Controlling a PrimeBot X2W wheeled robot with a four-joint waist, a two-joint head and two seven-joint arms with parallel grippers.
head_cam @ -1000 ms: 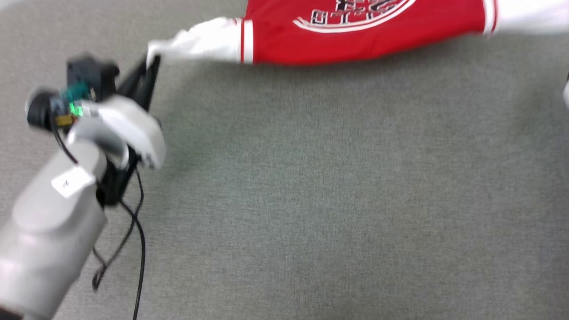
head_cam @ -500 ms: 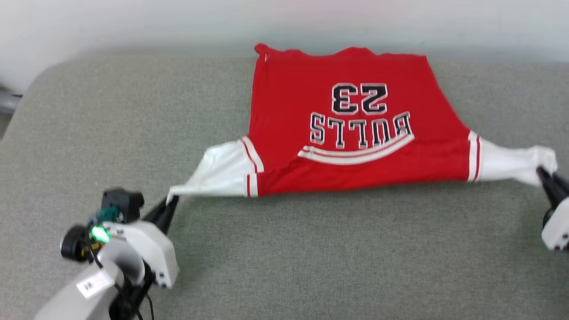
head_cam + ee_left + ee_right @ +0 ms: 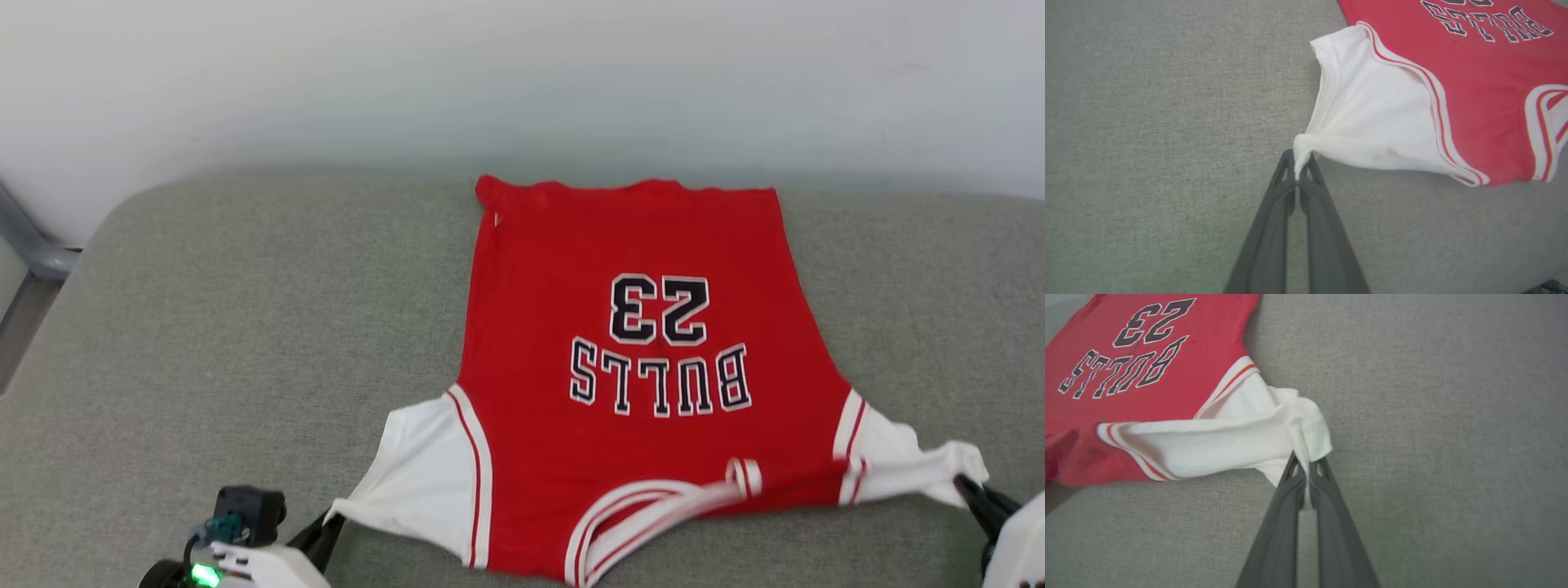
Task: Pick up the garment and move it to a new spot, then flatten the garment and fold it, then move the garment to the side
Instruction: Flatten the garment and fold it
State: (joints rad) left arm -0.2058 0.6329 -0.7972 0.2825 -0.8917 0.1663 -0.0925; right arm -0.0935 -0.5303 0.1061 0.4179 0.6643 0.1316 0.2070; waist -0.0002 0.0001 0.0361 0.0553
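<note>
The garment [image 3: 629,384], a red jersey with white sleeves and black lettering, lies spread on the grey cushion with its hem toward the wall and its collar trim toward me. My left gripper [image 3: 329,518] is shut on the tip of one white sleeve [image 3: 1367,118], seen up close in the left wrist view [image 3: 1298,163]. My right gripper [image 3: 966,487] is shut on the tip of the other white sleeve [image 3: 1237,433], pinched between its fingers in the right wrist view [image 3: 1306,461]. Both sleeves are drawn out sideways. The striped collar [image 3: 653,510] is bunched at the near edge.
The grey cushion [image 3: 245,327] has rounded corners and reaches a pale wall [image 3: 522,82] behind it. A grey metal frame piece [image 3: 28,253] stands at the far left. Bare cushion lies on both sides of the jersey.
The head camera has tilted up, so the whole jersey and the wall came into view. Both grippers have stayed shut on the sleeve tips, and the collar trim now shows at the near edge.
</note>
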